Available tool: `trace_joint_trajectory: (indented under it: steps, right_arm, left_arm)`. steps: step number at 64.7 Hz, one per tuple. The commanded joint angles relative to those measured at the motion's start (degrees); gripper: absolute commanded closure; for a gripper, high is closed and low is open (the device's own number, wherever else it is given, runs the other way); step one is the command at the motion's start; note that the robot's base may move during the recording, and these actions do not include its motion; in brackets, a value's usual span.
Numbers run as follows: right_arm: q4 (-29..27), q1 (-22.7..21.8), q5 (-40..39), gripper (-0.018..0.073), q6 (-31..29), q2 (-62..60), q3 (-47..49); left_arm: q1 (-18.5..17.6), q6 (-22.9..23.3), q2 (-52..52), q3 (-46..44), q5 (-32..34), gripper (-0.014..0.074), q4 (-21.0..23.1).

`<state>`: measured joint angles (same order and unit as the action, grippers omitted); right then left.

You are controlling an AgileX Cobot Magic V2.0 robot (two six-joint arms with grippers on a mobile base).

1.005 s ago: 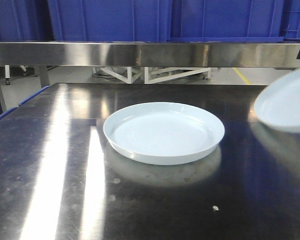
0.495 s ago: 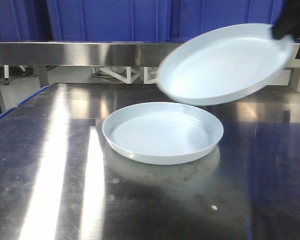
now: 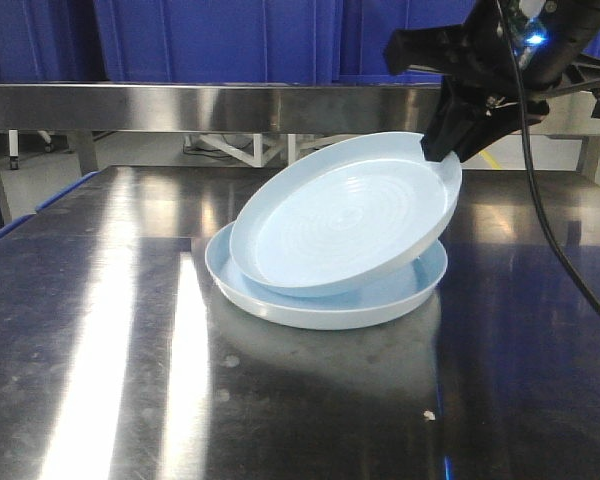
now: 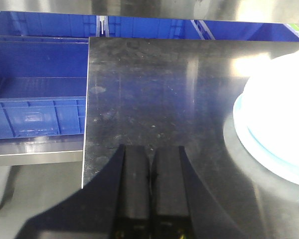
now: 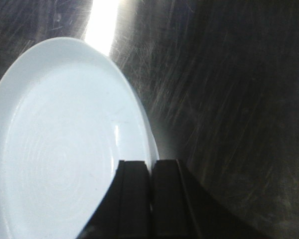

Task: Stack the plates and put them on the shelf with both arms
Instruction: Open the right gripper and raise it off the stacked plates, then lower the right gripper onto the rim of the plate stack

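Tilted pale bluish-white round plate [image 3: 345, 225], rim pinched in my right gripper [image 3: 440, 157].
Low edge rests in identical plate [image 3: 380, 300] on steel tabletop [image 3: 100, 330]; blue crates [image 3: 230, 40] behind; left gripper [image 4: 150, 150] closed, empty.

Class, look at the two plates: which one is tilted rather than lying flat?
The upper plate: the right gripper holds one rim raised, while its opposite edge rests inside the lower plate, which lies flat on the table.

Scuffed steel table [image 3: 90, 340], blue crates [image 3: 210, 40] behind, window glare
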<state>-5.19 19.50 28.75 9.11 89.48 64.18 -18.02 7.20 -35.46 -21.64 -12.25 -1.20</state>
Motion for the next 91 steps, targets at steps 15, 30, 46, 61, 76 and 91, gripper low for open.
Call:
trace_joint_trajectory:
  steps: [15, 30, 46, 61, 76, 91]
  right_arm:
    - [-0.56, 1.17, -5.51, 0.0506, -0.47, -1.83, 2.27]
    - [-0.62, 1.17, -5.72, 0.0506, -0.47, -1.78, 2.27]
    - [-0.62, 1.47, -4.45, 0.0379, -0.53, -1.51, 2.27]
    - [-0.62, 2.10, -3.27, 0.0036, -0.71, -0.34, 2.27]
    - [-0.62, 2.10, -2.15, 0.0042, -0.71, 0.03, 2.20]
    - [-0.62, 2.10, -0.93, 0.0042, -0.71, 3.34, 2.20]
  left_arm:
    - [0.14, 0.36, 0.17, -1.76, 4.40, 0.0510, -0.02]
    - [0.14, 0.36, 0.17, -1.76, 4.40, 0.0510, -0.02]
    - [0.14, 0.36, 0.17, -1.76, 4.40, 0.0510, -0.02]
    - [0.14, 0.36, 0.17, -1.76, 4.40, 0.0510, -0.02]
    - [0.14, 0.36, 0.17, -1.76, 4.40, 0.0510, -0.02]
    - [0.14, 0.36, 0.17, -1.76, 4.40, 0.0510, -0.02]
